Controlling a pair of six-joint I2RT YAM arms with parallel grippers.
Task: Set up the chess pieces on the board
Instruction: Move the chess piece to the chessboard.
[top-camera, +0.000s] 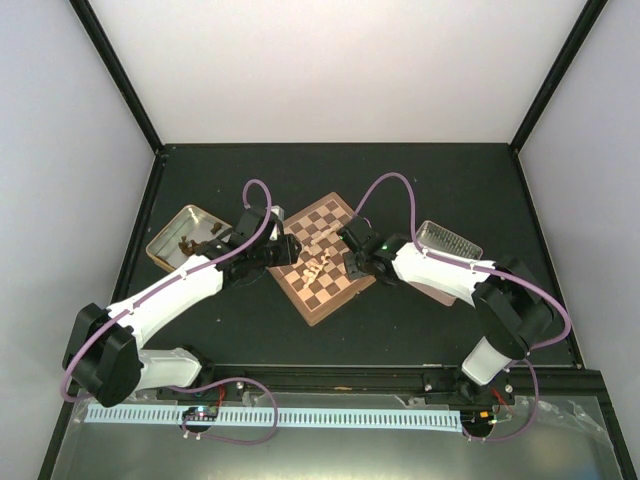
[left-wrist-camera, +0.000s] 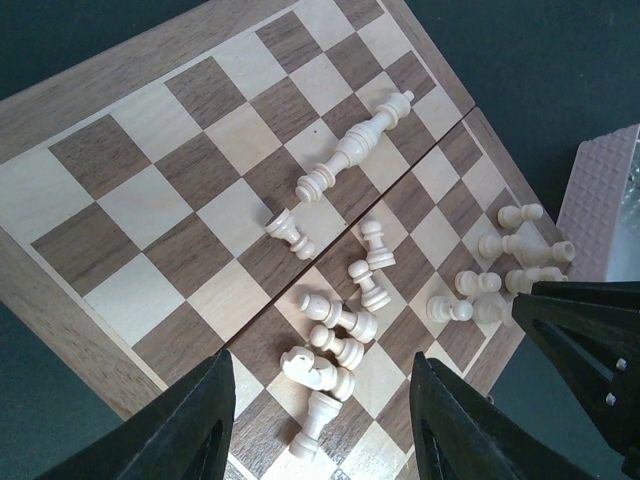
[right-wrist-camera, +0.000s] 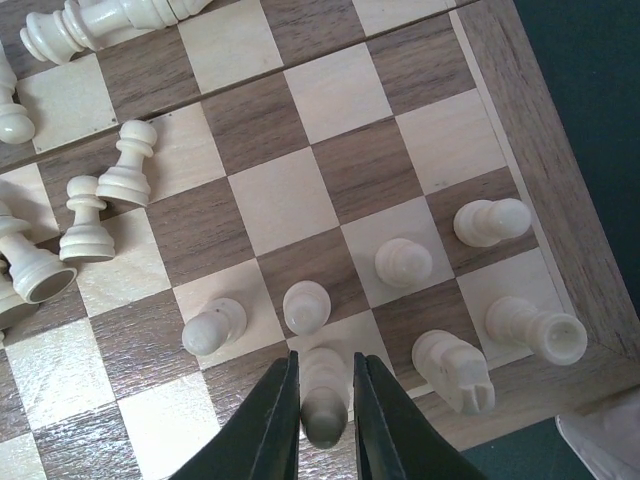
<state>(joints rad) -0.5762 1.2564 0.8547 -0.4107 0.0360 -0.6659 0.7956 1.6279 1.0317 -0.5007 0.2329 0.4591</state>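
The board (top-camera: 335, 213) lies tilted at the table's middle. Several cream chess pieces (left-wrist-camera: 340, 330) lie toppled in a heap on it, with a tall one (left-wrist-camera: 355, 150) lying farther up. My left gripper (left-wrist-camera: 322, 360) is open and empty, its fingers (left-wrist-camera: 200, 420) straddling the heap from above; it also shows in the top view (top-camera: 285, 250). My right gripper (right-wrist-camera: 325, 365) is shut on an upright cream piece (right-wrist-camera: 324, 400) on the row by the board's rim (right-wrist-camera: 560, 200). Several pieces stand around it: pawns (right-wrist-camera: 306, 305), a rook (right-wrist-camera: 537, 330), a knight (right-wrist-camera: 455, 372).
An open metal tin (top-camera: 185, 238) with dark pieces sits left of the board. A second tin (top-camera: 447, 243) sits to the right, under my right arm. Black frame posts and pale walls bound the table.
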